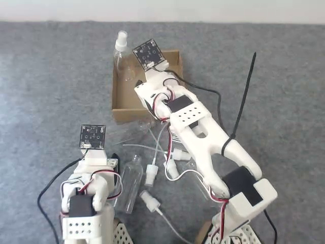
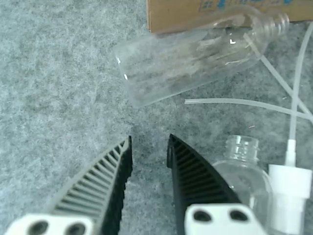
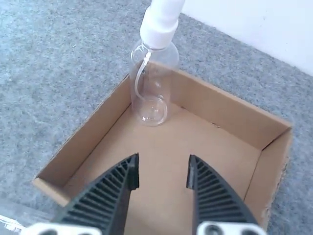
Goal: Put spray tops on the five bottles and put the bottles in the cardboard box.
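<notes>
A clear bottle with a white spray top stands upright in a far corner of the cardboard box; the high view shows the same bottle in the box. My right gripper hangs open above the box floor, holding nothing. My left gripper is open low over the carpet. Just beyond it a capless clear bottle lies on its side against the box front. A second capless bottle lies beside its right finger, with a white spray top next to it.
Four loose spray tops with thin tubes lie on the grey carpet between the arms, beside the lying bottle. Black cables trail right of the right arm.
</notes>
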Controlling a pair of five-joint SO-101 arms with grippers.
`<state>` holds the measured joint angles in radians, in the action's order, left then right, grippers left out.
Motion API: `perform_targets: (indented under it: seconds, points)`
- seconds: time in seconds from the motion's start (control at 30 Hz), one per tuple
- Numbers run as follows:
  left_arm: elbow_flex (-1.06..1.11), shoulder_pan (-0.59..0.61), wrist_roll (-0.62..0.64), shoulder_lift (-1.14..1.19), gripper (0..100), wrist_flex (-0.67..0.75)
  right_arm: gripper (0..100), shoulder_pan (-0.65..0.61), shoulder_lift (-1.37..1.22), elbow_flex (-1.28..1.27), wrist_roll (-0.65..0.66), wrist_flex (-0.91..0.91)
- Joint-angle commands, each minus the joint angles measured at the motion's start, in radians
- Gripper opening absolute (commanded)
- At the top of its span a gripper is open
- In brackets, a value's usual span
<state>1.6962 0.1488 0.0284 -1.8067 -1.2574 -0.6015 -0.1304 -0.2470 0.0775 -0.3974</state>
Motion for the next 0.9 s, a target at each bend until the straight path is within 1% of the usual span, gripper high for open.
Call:
perform_targets:
  seconds: [0.0,0.23,0.33,0.6,0.87]
  points:
    - [-0.012,0.002,-0.003,-0.012,11,-0.005,12.7,0.015,0.081,0.011,-0.005,-0.008]
    - [-0.012,0.002,-0.003,-0.012,11,-0.005,12.5,0.015,0.084,0.011,0.002,-0.01]
    - [-0.012,0.002,-0.003,-0.012,11,-0.005,12.4,0.033,0.114,0.009,0.002,-0.015]
    - [-0.012,0.002,-0.003,-0.012,11,-0.005,12.2,0.05,0.229,0.012,0.0,-0.119]
    - [-0.012,0.002,-0.003,-0.012,11,-0.005,11.3,0.036,0.251,0.017,-0.005,-0.211]
